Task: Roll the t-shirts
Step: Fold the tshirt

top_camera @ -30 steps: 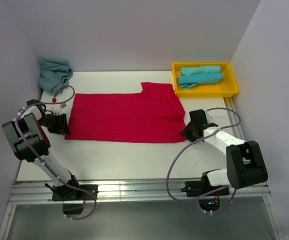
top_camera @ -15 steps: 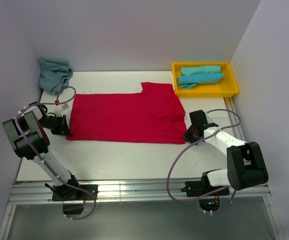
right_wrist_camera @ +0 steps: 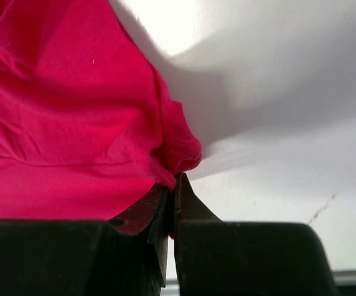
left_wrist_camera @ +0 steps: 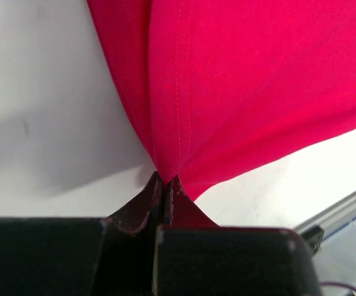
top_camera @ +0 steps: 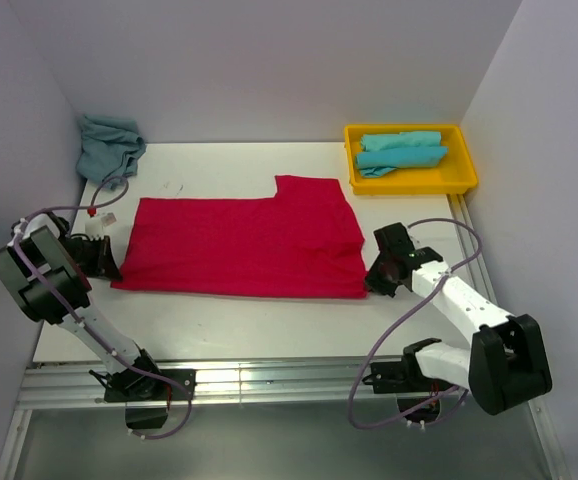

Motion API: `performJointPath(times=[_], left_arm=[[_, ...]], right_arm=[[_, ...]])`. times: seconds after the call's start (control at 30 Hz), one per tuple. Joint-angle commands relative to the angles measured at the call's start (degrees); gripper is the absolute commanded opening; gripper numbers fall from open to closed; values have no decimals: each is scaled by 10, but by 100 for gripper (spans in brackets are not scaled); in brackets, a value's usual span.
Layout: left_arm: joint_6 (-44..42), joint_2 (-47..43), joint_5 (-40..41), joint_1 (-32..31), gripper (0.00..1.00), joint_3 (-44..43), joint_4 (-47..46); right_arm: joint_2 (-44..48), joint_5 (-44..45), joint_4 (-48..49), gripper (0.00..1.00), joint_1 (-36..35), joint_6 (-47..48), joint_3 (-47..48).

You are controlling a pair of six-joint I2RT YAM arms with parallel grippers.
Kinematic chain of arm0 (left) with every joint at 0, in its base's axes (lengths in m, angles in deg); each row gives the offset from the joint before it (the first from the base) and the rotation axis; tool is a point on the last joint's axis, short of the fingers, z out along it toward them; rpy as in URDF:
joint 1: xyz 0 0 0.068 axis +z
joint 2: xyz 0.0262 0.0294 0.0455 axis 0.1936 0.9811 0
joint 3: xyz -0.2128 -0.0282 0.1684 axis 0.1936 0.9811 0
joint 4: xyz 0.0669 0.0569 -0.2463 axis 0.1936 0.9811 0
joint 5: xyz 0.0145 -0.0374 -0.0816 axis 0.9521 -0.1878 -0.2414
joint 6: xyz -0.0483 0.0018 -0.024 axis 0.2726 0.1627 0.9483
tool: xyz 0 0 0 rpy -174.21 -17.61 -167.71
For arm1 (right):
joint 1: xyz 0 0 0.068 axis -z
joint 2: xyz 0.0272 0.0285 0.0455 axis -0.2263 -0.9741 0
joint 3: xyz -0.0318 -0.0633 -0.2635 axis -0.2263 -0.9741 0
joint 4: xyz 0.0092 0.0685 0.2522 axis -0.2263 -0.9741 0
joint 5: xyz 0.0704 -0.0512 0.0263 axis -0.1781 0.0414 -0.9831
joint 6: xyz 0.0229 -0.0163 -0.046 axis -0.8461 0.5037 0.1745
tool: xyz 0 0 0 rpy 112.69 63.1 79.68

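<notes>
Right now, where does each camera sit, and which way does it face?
Top: high behind the arms, looking down on the table, the red shirt and both arms whole.
Left wrist: on the left arm, facing along the left pincer, shut on the shirt's edge.
Right wrist: on the right arm, facing along the right pincer, shut on the shirt's bunched corner.
Shared: all three show the red shirt.
</notes>
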Motion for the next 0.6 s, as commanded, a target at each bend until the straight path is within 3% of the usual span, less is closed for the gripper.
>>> performJointPath(times=[0.0,0.27,0.47,0.57], left_arm=[[-54,-16,31,25,0,-4,29],[-99,-60,61,58,0,65,31],[-117,-68,70,78,0,77,39],[-118,-64,64,84,16,60,52]], right_arm=[[22,10,-72,0,-27,-8,16],[56,7,-102,0,-132,-83,-20],[93,-3,-95,3,-168,-133,-67],[119,4,-94,18,-175,-152,-77]])
